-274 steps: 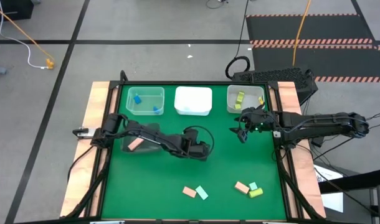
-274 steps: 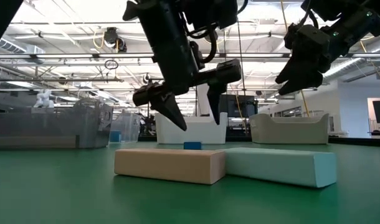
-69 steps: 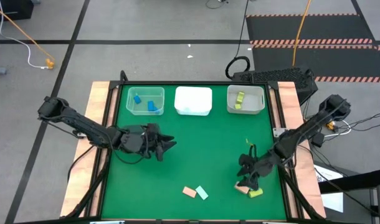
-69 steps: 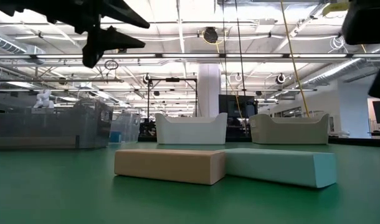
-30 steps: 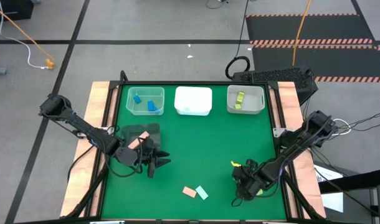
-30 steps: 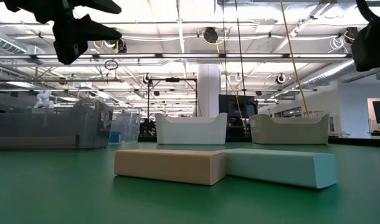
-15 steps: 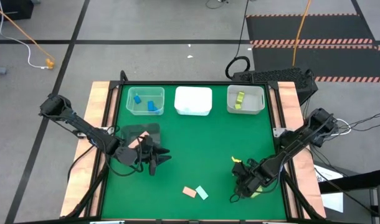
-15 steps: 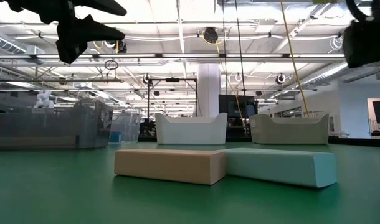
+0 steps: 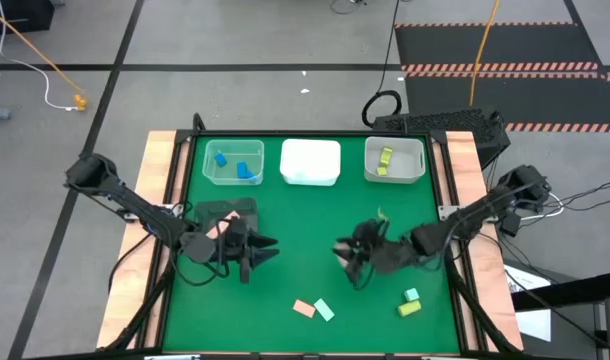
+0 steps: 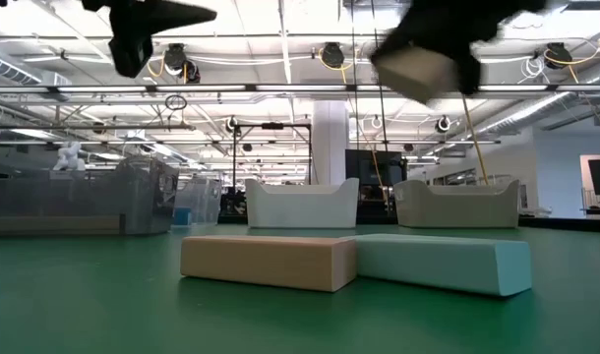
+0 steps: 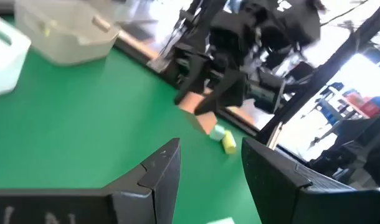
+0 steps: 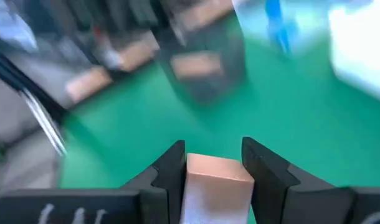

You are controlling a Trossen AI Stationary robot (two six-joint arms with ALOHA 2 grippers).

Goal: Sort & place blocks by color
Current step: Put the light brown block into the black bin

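My right gripper point(image 9: 349, 256) hangs over the middle of the green table, shut on a salmon pink block point(image 12: 216, 177); the block also shows high up in the low view point(image 10: 416, 67). My left gripper point(image 9: 251, 250) waits open over the table's left half, with nothing between its fingers point(image 11: 160, 174). A salmon block point(image 9: 303, 308) and a pale mint block point(image 9: 325, 311) lie flat side by side near the front edge. Another mint block point(image 9: 412, 296) and a yellow-green block point(image 9: 409, 309) lie at the front right. My right gripper pinches the salmon block by two opposite sides point(image 12: 191, 175) between its two fingers. The fingers slant down toward the table's left. The block is lifted clear of the table, slightly tilted point(image 11: 191, 103).
Three bins stand along the far edge: a clear one point(image 9: 234, 163) with blue blocks, a white one point(image 9: 310, 163), and a grey-beige one point(image 9: 395, 160) with yellow-green blocks. A fourth clear bin point(image 9: 227, 212) with a salmon block point(image 9: 217, 231) sits by my left arm.
My right gripper has risen from the front right cluster and gone toward the table's left and far side. It carries the salmon block, now lifted clear. The mint and yellow-green blocks have stayed where they were.
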